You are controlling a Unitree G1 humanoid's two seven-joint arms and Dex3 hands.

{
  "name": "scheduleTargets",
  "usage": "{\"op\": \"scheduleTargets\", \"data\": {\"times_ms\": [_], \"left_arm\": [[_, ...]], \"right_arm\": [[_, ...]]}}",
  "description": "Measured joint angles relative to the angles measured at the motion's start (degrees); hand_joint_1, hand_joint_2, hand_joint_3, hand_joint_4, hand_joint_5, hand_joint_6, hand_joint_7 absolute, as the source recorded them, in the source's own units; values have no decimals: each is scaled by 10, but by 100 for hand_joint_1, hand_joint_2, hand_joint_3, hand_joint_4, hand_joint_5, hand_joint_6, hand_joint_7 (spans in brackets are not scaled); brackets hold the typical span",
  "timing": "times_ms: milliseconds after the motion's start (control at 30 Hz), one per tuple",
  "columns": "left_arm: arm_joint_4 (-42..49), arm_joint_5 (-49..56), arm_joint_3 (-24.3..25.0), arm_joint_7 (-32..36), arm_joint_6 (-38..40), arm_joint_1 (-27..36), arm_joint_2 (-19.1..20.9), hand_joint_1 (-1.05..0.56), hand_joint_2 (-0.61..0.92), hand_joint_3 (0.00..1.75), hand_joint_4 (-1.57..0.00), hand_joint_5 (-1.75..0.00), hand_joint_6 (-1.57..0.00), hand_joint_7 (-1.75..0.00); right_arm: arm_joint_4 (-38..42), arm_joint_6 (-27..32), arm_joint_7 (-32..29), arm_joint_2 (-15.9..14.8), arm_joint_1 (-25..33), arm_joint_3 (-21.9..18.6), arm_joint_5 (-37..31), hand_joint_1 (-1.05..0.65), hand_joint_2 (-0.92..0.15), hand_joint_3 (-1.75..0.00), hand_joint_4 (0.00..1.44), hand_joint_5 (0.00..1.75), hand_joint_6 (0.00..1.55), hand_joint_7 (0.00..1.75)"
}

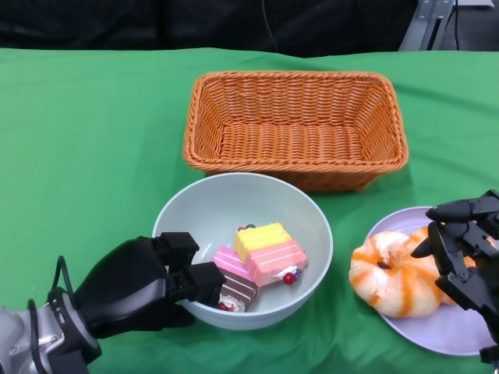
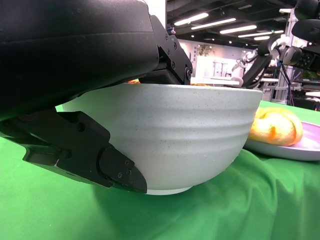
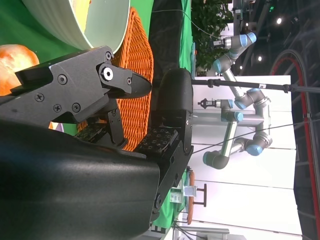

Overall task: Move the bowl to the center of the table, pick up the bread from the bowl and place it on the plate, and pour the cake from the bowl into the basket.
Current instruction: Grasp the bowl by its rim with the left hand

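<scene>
The left hand [image 1: 144, 284] is gripping the near-left rim of the pale green bowl [image 1: 195, 210], with fingers lying over the rim on the inside and, as the left wrist view is showing, another part of the hand pressing against the bowl's outer wall low down. The bowl is sitting on the green worktop [image 1: 86, 140], roughly in the middle of it and just in front of the orange wicker basket [image 1: 296, 121], which is lying farther back. Inside the bowl two pieces of cake are resting: a larger slice [image 1: 269, 253] with yellow and pink layers, and a smaller pink and brown slice [image 1: 234, 282] just beside the left hand's fingertips. To the right of the bowl, the bread [image 1: 394, 273], a ring-shaped piece with orange glaze, is lying on the lilac plate [image 1: 437, 331]. The right hand [image 1: 466, 249] is hovering over the right side of the plate with its fingers apart and holding nothing; its fingertips are sitting well above the bread. In the right wrist view the right hand's fingers [image 3: 85, 80] are spread, with the basket showing between them.
</scene>
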Motion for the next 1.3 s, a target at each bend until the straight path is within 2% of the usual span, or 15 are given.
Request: {"op": "scheduleTargets", "data": {"times_ms": [133, 300, 333, 367, 400, 433, 533, 567, 600, 767, 967, 1033, 1300], "left_arm": [[0, -5, 5, 1, -9, 0, 0, 1, 90, 10, -75, -163, -72, -152], [0, -12, 16, 1, -20, 0, 0, 1, 89, 15, -76, -162, -75, -146], [-1, -15, 20, 0, -25, 0, 1, 2, 80, 29, -74, -168, -72, -153], [-4, -26, 27, -6, -35, 0, 1, 2, 61, 69, -74, -172, -71, -158], [-11, -40, 36, -12, -47, 0, 4, 2, 53, 85, -74, -173, -71, -160], [-21, -55, 48, -18, -60, 0, 6, 2, 48, 95, -74, -174, -71, -161], [-38, -78, 69, -30, -74, -4, 8, 2, 44, 102, -74, -175, -71, -162], [-44, -83, 77, -40, -78, -3, 8, -2, 43, 114, -74, -175, -73, -156], [-50, -94, 82, -50, -86, -1, 8, -3, 42, 119, -74, -175, -75, -155], [-107, -148, 130, -98, -117, 7, 8, -7, 39, 126, -77, -175, -83, -142], [-131, -172, 163, -157, -136, 26, 5, -6, 36, 128, -75, -175, -82, -143], [-134, -182, 169, -176, -144, 29, 2, -7, 36, 127, -77, -175, -85, -138], [-143, -203, 212, -223, -156, 44, -15, -7, 39, 127, -79, -175, -86, -138]], "right_arm": [[0, 0, -4, 0, 0, 0, -4, -7, -76, -67, 76, 147, 75, 105], [7, 0, -5, 0, 0, 1, -11, -8, -76, -66, 76, 147, 75, 105], [7, 0, -6, 0, 0, 1, -12, -7, -76, -66, 76, 147, 75, 105], [7, 0, -8, 0, 0, 1, -14, -6, -77, -66, 76, 147, 75, 105], [7, 0, -9, 0, 0, 1, -15, -5, -77, -66, 76, 147, 75, 105], [7, 0, -10, 0, 0, 2, -17, -5, -77, -66, 76, 147, 75, 105], [7, 0, -11, 0, 0, 4, -20, -5, -77, -66, 76, 147, 75, 105], [7, 0, -12, 0, 0, 4, -20, -5, -77, -67, 76, 147, 75, 105], [8, 0, -12, 0, 0, 4, -20, -5, -77, -67, 76, 147, 74, 105], [16, 0, -12, 0, -1, 8, -21, -5, -77, -67, 75, 147, 74, 106], [17, 2, -12, 0, -2, 13, -21, -5, -76, -67, 75, 147, 73, 107], [17, 2, -12, 0, -2, 15, -21, -6, -75, -66, 76, 146, 74, 107], [21, 2, -6, -1, -4, 16, -21, -6, -77, -65, 76, 146, 74, 104]]}}
